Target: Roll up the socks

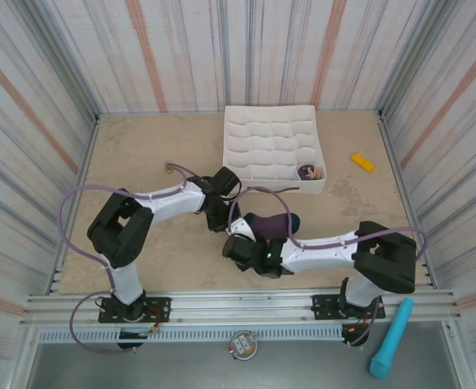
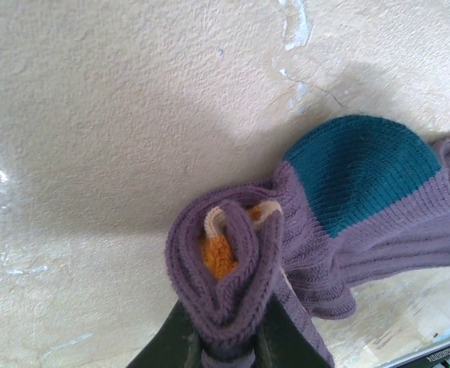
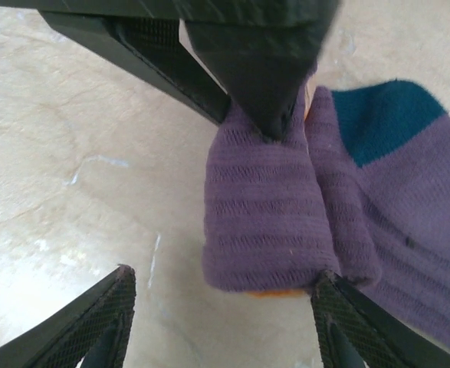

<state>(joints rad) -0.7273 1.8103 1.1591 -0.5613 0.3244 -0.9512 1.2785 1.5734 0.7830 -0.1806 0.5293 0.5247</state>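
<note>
The purple socks (image 1: pixel 272 224) lie mid-table, one end rolled into a tight bundle (image 2: pixel 225 268) with an orange toe (image 2: pixel 218 257) tucked inside and a teal heel (image 2: pixel 362 172) beside it. My left gripper (image 2: pixel 225 341) is shut on that rolled end, its dark fingers (image 3: pixel 259 69) pinching the roll's top in the right wrist view. There the roll (image 3: pixel 263 215) stands between the spread fingers of my right gripper (image 3: pixel 225 299), which is open. Its right fingertip (image 3: pixel 336 307) sits against the roll's lower edge, and its left fingertip (image 3: pixel 121 303) is well clear. Both grippers meet at the socks' left end (image 1: pixel 236 231).
A white compartmented tray (image 1: pixel 231 138) stands behind the socks, with a small dark item (image 1: pixel 310 171) in its near right cell. A yellow piece (image 1: pixel 362 162) lies at the right, and a teal cylinder (image 1: pixel 392 339) lies beyond the front rail. Striped walls enclose the table.
</note>
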